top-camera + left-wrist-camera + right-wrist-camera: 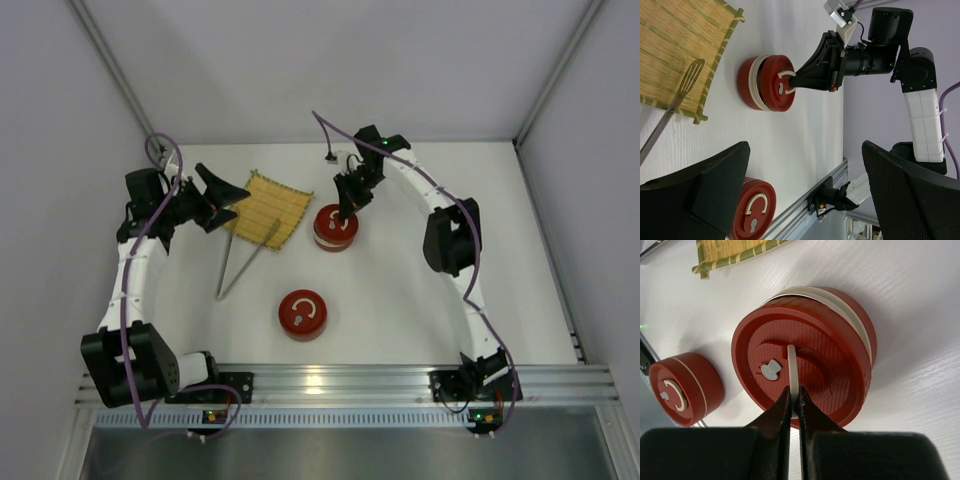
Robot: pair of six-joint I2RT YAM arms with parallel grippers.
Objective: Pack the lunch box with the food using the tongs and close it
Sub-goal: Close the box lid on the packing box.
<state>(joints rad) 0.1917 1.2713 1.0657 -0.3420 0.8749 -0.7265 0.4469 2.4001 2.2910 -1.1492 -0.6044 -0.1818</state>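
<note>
Two round red boxes stand on the white table (400, 290). The far red box (336, 230) sits at about one o'clock from the near red box (302, 314), well apart from it. Each has one white ring handle on its lid. The near box's handle lies flat. The far box's ring handle (792, 365) stands upright, and a cream band shows under its lid.

There is one yellow woven mat (268, 205), at about ten o'clock from the far box. One pair of tongs (245, 262) rests with its slotted heads on the mat's near edge. Its two thin arms run off toward seven o'clock and meet on the bare table.

The right gripper (795, 402) comes down on the far box from twelve o'clock, its jaws pinched together on the upright ring. The left gripper (238, 203) hangs at the mat's nine o'clock side with its jaws wide apart, holding nothing. None of the views shows any food.
</note>
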